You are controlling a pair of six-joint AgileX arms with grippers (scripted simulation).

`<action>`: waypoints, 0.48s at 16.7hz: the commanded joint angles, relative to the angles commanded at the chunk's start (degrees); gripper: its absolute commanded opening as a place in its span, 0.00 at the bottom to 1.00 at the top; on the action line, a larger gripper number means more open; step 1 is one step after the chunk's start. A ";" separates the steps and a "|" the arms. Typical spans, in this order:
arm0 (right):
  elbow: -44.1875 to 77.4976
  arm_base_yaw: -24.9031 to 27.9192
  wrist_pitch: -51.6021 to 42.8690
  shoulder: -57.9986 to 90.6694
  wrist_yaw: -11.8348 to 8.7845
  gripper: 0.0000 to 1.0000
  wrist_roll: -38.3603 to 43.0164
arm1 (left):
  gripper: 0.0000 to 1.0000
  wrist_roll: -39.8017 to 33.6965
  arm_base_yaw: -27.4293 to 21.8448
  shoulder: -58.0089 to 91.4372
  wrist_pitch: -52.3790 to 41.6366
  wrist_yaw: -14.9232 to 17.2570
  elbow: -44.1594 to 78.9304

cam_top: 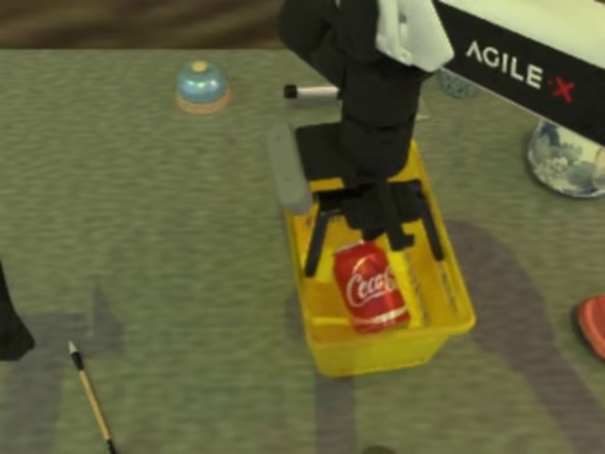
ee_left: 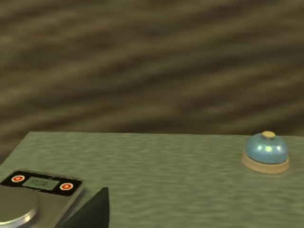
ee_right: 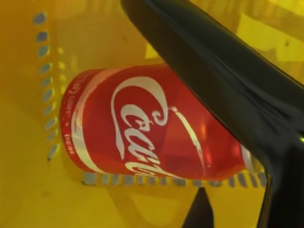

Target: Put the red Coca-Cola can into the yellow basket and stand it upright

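the counter (cam_top: 170, 284) carries everything, and most of it plays no part here. our right arm reaches in from the top view's upper right and hangs over the basket (cam_top: 454, 317), which sits a little right of the middle. we come from above because the basket's tall slotted walls leave no way in from the side.

our right gripper (cam_top: 378, 227) is down between the folded black handles, with the can (cam_top: 369, 284) at its tips. the can is already inside the basket, toward the near end. in the top view its side and script face up, so it looks tilted — not yet standing on its base, we judge. the right wrist view shows it close against the slotted wall (ee_right: 47, 95), with one dark finger (ee_right: 223, 80) crossing over it. we cannot tell whether the jaws are clamped on the can or have let go.

our left arm is parked at the left edge — a dark fingertip shows there, and its camera catches only that fingertip, the bell (ee_left: 265, 152) and a scale (ee_left: 33, 197).

a brush (cam_top: 90, 397) lies near the front left, well apart from the basket.
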 joint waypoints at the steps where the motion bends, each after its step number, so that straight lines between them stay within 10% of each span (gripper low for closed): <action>1: 0.00 0.00 0.00 0.00 0.00 0.00 0.00 | 1.00 0.00 0.00 0.00 0.00 0.00 0.00; 8: 0.00 0.00 0.00 0.00 0.00 0.00 0.00 | 1.00 0.00 0.00 0.00 0.00 0.00 0.00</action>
